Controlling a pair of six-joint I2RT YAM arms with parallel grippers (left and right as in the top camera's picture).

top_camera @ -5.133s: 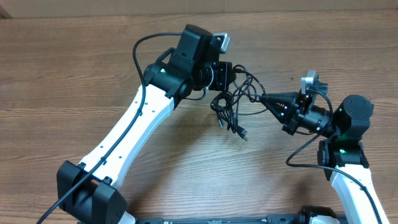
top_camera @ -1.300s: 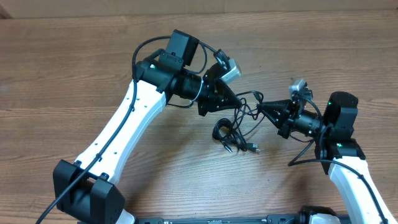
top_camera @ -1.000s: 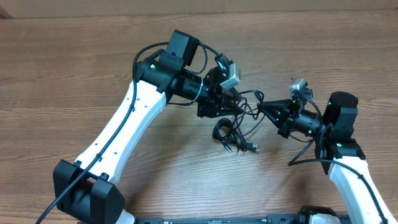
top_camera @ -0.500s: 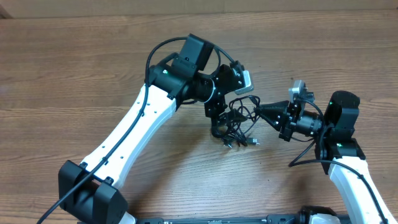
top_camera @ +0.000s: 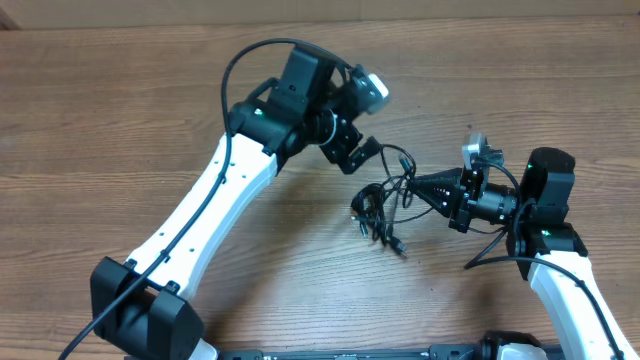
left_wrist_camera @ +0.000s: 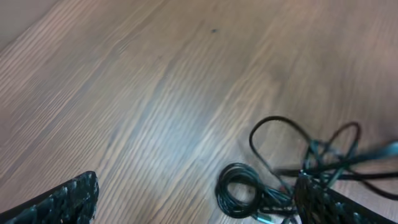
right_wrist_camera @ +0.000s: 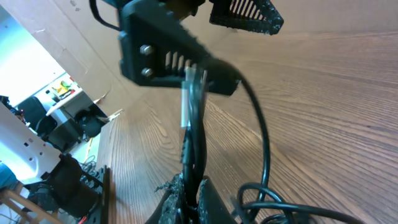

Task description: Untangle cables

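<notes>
counter (top_camera: pixel 120 110): wood-grain, below the work.
left claw (top_camera: pixel 358 155): spread wide, empty; up-left of the tangle, apart from it.
right claw (top_camera: pixel 412 186): pressed together, pinching one strand at the tangle's right edge; the nearer arm.
cables (top_camera: pixel 378 208): knotted at frame centre, long axis running top to bottom.

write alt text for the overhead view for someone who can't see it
A small tangle of thin black cables hangs above a wooden table, with the right gripper shut on a strand at the tangle's right edge. The left gripper is open, up and to the left of the tangle in the picture, holding nothing.
</notes>
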